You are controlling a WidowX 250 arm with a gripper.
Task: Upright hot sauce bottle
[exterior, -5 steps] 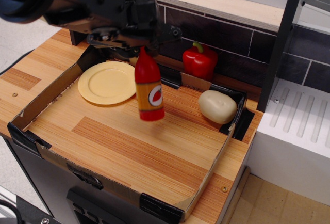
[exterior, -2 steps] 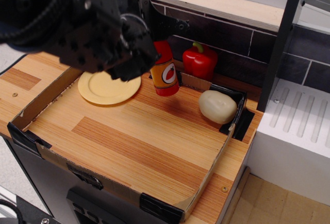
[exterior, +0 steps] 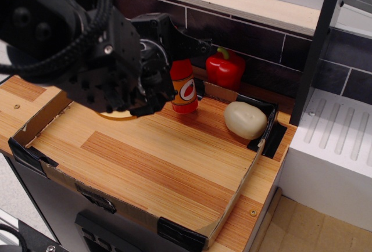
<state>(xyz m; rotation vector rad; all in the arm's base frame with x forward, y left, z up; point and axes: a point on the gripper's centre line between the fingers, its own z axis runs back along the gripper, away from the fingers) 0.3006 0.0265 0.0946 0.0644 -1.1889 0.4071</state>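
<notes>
I am seeing the hot sauce bottle (exterior: 183, 87) standing upright, or nearly so, at the back of the tabletop (exterior: 157, 159) — cap up, label facing me, just left of the red pepper (exterior: 225, 68). The claw (exterior: 164, 81) is sitting tight against the bottle's left side; its fingers are hiding behind the arm's black bulk, so I cannot tell whether they are clamping it or parting. I am judging the uprighting nearly done — letting go and backing off cleanly is what is remaining.

Reds, orange and black on striped wood

Glossy red plastic hot sauce bottle (exterior: 183, 87) with orange label and white oval; shiny red bell pepper (exterior: 225, 68), green stem; matte black robot gripper (exterior: 152, 83); cream potato (exterior: 245, 119).
</notes>
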